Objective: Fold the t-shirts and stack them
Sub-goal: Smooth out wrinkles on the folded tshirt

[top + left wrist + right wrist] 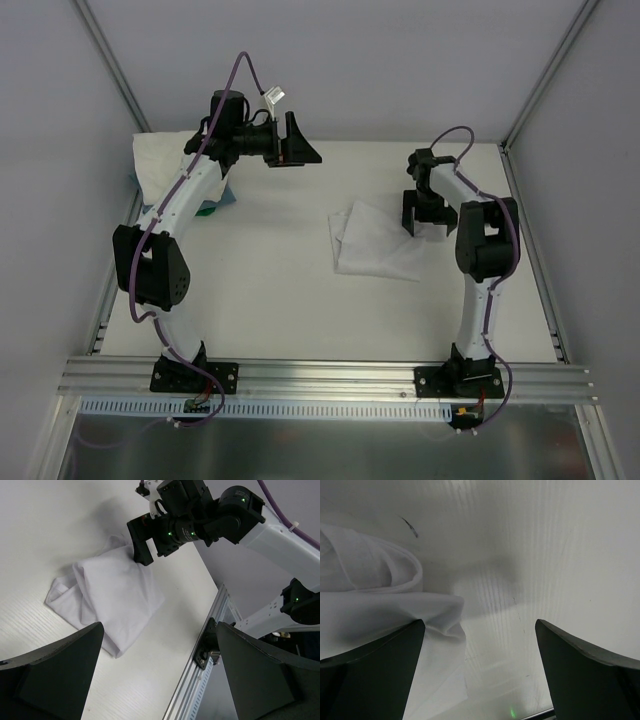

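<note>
We find one white t-shirt (372, 245) loosely bunched on the table (270, 290), right of centre. A heap (158, 160) of white cloth sits at the far left corner, partly hidden under the left arm (175, 210); count unclear. We judge the cloth thin, limp and light, best pinched at a corner or hem. Left claw (297, 150) open, raised, empty. Right claw (424, 215) open over the shirt's right edge.

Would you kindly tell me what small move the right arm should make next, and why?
Probably shift the right gripper slightly left and lower it over the edge of the white t-shirt. Its jaws stand open, but the wrist view shows mostly bare table between them, with cloth only by one finger.
</note>
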Robot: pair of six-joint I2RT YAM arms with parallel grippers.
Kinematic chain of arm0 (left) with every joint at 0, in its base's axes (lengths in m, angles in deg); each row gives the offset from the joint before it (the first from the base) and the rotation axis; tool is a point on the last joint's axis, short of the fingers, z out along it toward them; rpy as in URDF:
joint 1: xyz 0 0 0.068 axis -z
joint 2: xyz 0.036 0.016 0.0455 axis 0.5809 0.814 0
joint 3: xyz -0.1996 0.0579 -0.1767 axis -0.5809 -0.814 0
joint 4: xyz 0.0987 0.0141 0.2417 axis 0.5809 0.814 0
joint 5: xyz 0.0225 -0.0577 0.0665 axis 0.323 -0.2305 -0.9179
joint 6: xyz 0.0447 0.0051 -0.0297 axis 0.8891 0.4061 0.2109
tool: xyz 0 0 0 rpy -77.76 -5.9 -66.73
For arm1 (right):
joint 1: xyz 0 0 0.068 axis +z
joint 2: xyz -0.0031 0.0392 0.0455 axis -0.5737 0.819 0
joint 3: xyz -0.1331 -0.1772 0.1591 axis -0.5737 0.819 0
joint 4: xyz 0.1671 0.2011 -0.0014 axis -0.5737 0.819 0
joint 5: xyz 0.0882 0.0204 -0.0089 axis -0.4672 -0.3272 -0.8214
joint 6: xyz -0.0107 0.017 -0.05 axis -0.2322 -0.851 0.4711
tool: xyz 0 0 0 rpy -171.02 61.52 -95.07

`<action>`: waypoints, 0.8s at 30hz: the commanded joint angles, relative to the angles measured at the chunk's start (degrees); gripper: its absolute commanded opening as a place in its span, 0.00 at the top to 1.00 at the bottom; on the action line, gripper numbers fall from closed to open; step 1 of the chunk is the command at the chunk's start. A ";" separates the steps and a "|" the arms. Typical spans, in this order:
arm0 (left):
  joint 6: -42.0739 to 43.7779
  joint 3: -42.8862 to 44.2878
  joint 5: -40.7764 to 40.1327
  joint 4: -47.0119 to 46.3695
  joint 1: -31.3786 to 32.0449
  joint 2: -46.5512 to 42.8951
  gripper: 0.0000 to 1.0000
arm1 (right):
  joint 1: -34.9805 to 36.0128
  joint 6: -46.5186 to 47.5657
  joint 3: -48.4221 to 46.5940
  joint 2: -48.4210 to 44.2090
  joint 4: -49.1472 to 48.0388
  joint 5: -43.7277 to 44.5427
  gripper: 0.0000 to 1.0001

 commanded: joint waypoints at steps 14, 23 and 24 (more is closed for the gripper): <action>-0.27 -10.47 0.05 -6.99 1.54 2.84 0.01 | -0.04 -2.17 2.42 -14.98 2.99 -7.81 0.00; -9.06 -4.08 2.07 -21.08 10.23 21.36 0.07 | 0.05 -1.73 6.12 -21.32 4.13 -14.06 0.00; -9.59 -3.36 1.63 -22.57 10.76 22.35 0.07 | 0.05 -1.38 6.29 -21.67 4.48 -14.07 0.01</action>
